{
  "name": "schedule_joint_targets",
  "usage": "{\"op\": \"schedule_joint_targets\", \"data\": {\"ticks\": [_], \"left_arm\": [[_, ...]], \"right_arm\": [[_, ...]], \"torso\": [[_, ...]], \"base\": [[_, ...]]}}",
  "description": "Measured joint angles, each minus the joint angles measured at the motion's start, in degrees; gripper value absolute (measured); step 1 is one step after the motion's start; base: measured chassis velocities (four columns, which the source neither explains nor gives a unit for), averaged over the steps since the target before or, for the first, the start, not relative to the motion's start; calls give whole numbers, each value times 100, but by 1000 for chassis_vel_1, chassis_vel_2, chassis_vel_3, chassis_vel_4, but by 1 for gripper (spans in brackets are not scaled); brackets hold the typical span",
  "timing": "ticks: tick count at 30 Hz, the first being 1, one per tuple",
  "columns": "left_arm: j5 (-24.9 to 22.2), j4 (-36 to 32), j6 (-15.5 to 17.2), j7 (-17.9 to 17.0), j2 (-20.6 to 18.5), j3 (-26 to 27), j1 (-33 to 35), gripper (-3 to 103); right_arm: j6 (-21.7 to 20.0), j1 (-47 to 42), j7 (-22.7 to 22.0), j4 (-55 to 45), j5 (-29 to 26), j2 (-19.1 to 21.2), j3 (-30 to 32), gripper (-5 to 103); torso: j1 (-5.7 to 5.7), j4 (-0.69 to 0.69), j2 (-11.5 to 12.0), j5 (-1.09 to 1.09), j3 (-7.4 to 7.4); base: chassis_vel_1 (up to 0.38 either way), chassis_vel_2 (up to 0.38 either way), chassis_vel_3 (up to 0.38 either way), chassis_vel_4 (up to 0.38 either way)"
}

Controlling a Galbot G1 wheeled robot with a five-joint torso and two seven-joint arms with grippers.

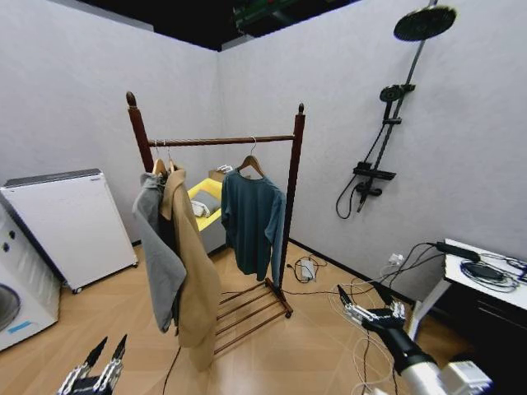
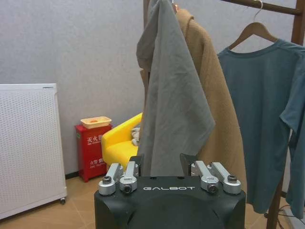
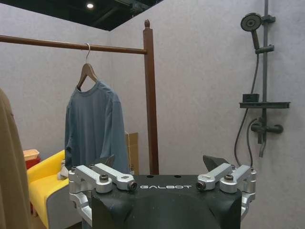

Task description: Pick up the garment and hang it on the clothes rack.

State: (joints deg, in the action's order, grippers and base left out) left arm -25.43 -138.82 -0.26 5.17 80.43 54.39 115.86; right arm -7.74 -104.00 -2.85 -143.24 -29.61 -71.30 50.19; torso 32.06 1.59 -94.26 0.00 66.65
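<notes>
The garment (image 1: 251,218), a dark teal long-sleeved top on a light wooden hanger, hangs from the bar of the clothes rack (image 1: 222,141) near its right post. It also appears in the left wrist view (image 2: 257,109) and the right wrist view (image 3: 95,124), free of both grippers. My left gripper (image 1: 111,346) is low at the front left, open and empty (image 2: 163,162). My right gripper (image 1: 362,295) is low at the front right, open and empty (image 3: 161,162). The rack's post (image 3: 151,95) stands beside the garment.
A tan coat (image 1: 193,263) and a grey hoodie (image 1: 160,255) hang at the rack's left end. Behind are a yellow chair (image 1: 206,197) and a red cabinet (image 2: 93,148). A white appliance (image 1: 70,222) stands left. A wall shower (image 1: 387,123), floor cables (image 1: 362,284) and a table (image 1: 486,271) are right.
</notes>
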Motion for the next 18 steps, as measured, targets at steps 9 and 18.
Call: {"op": "schedule_joint_targets", "data": {"ticks": [9, 18], "left_arm": [[0, 0, 0, 0, 0, 0, 0, 46], [0, 0, 0, 1, 0, 0, 0, 46]], "right_arm": [[0, -1, 0, 0, 0, 0, 0, 100], [0, -2, 0, 0, 0, 0, 0, 100]], "torso": [[-5, -1, 3, 0, -3], [-6, -1, 6, 0, -4]], "base": [[-64, -89, -88, -77], [-120, -121, -104, -119]]}}
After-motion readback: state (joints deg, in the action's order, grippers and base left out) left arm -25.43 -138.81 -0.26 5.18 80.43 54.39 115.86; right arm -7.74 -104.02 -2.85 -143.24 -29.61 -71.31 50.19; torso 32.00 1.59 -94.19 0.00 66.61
